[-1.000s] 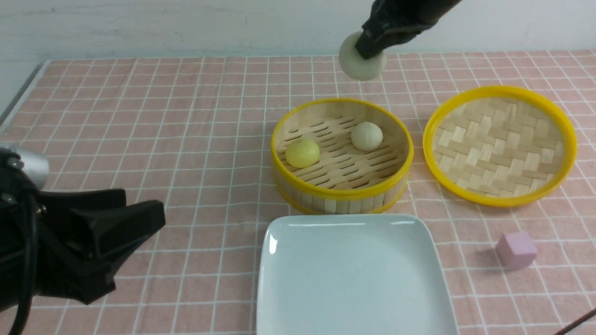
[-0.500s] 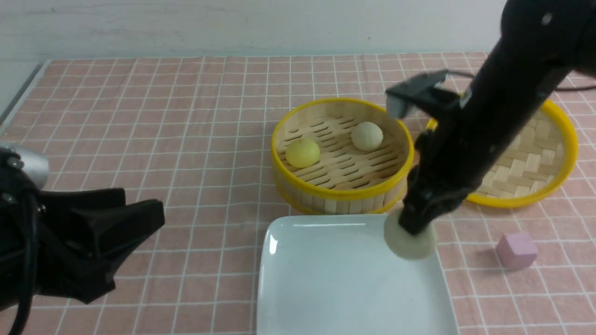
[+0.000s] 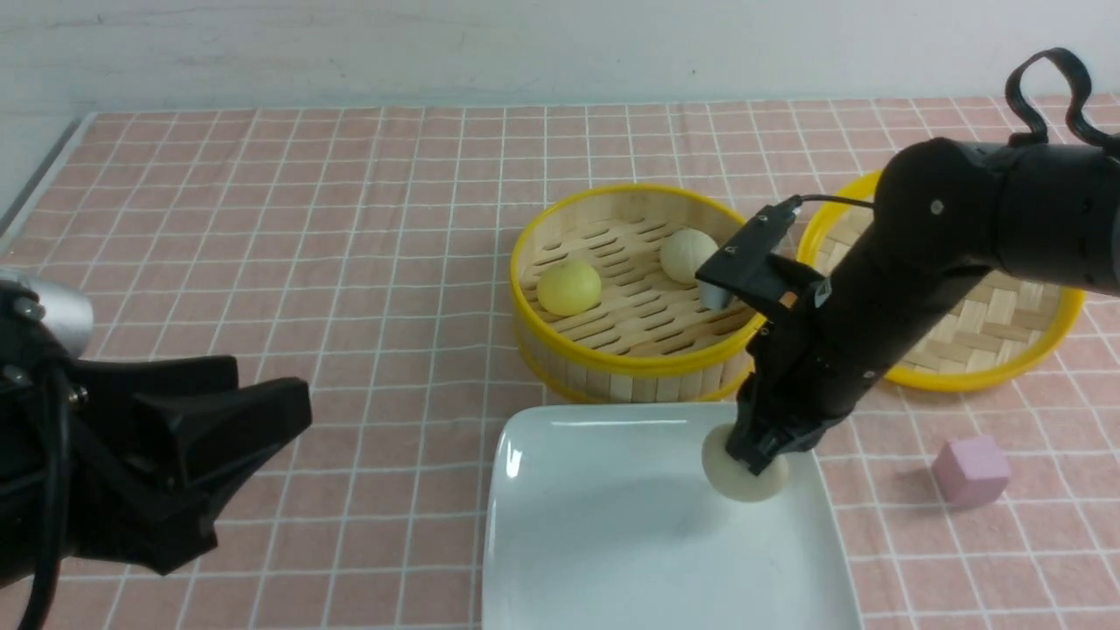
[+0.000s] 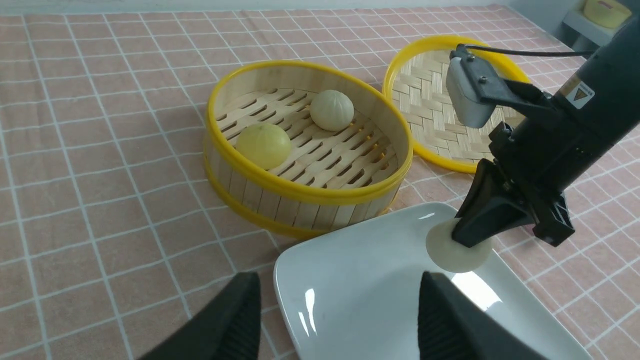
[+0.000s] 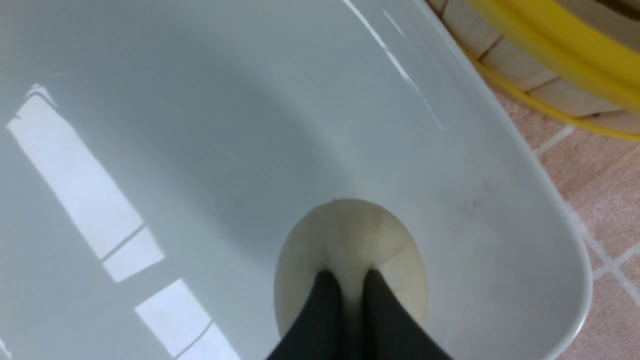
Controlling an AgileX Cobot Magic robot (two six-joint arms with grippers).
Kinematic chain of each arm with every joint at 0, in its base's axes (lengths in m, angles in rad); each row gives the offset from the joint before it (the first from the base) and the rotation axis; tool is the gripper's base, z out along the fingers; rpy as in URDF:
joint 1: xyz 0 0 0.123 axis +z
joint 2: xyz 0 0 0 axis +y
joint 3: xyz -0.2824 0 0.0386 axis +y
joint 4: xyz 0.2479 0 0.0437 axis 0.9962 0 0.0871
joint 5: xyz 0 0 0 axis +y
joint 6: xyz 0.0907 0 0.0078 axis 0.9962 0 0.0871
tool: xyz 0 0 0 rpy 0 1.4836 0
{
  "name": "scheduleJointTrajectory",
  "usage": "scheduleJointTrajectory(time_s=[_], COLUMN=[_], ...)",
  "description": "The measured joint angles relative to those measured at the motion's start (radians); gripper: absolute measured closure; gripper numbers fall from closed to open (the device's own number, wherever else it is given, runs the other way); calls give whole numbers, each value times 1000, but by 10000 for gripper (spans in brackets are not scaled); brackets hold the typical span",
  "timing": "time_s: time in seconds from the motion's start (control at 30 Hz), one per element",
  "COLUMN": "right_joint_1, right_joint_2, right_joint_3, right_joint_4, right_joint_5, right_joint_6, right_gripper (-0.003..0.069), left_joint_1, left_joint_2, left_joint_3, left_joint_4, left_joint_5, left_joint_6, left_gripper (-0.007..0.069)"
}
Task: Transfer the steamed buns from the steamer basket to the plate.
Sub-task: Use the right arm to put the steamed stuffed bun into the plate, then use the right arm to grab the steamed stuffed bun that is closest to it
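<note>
the right gripper (image 3: 754, 459) has its two black fingers squeezed nearly together, pinching into the top of a pale beige dough bun (image 3: 744, 479) so that the soft dough bulges around them. it holds the bun low over the far right corner of the glossy white squarish plate (image 3: 612, 542), inside the raised rim; whether the bun's underside already touches the glaze i cannot tell. that corner is the part of the plate nearest the round bamboo steamer basket (image 3: 643, 367), so it looks like the shortest carry, and it leaves the rest of the plate bare for the others. a yellow bun (image 3: 569, 288) and a second pale bun (image 3: 689, 255) lie apart on the basket's slotted floor, so by my reckoning this is the first of three transfers, with the release not yet made. the shallow woven bamboo lid (image 3: 962, 350) lies face up beside the basket and a pink cube (image 3: 969, 471) sits on the pink checked tablecloth (image 3: 350, 219) near the plate, neither in the way. the left gripper (image 3: 271, 389) hangs off to the side with fingers apart and nothing between them, clear of the working arm.
</note>
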Motion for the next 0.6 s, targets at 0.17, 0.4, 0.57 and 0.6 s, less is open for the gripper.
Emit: scheduleJointTrajectory(time_s=[0.17,0.4,0.57,0.6], right_joint_1=[0,0,0,0], right_joint_2=[0,0,-6,-8], right_joint_3=[0,-4,-106,-147], right_joint_4=[-4,-4,-11,-11], right_joint_5=[1,1,-16,-17], right_joint_6=[9,9,26,40], right_gripper=[498,167,104,108], left_joint_1=[0,0,0,0], left_joint_2=[0,0,0,0], left_joint_3=[0,0,0,0], left_joint_4=[0,0,0,0], left_joint_5=[0,0,0,0], left_joint_6=[0,0,0,0], left_gripper=[186,186,186,186])
